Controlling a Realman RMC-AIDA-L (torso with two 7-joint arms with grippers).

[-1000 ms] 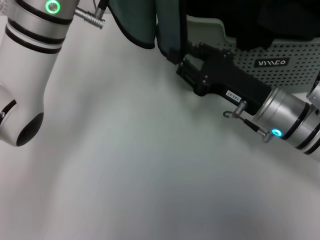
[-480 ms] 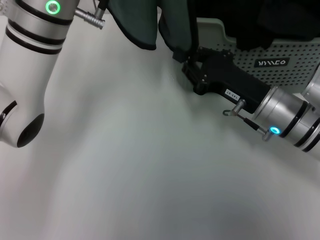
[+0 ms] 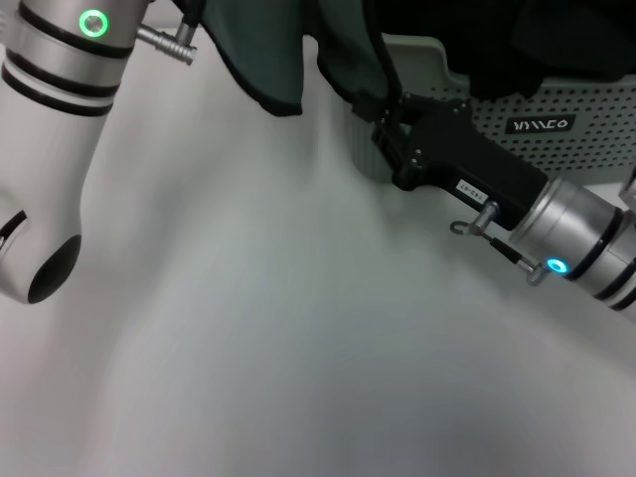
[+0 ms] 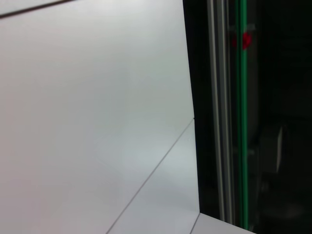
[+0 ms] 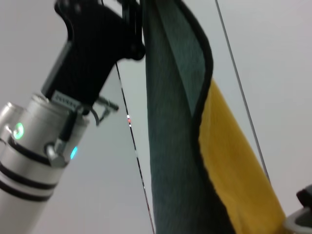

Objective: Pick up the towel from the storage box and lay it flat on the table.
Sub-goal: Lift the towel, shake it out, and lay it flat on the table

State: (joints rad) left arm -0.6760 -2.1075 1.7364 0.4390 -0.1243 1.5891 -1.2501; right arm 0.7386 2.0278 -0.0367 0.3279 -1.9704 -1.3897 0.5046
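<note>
At the far edge of the table (image 3: 278, 328), the towel (image 3: 263, 55) hangs lifted beside the storage box (image 3: 556, 119), the left gripper (image 5: 134, 29) and right gripper (image 3: 383, 114) each pinching it.

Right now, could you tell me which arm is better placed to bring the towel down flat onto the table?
Neither alone, I think. The towel hangs between both arms. The left gripper is at one top edge. The right gripper is at the other, beside the storage box. The left has more bare table beneath, so it could lead.
</note>
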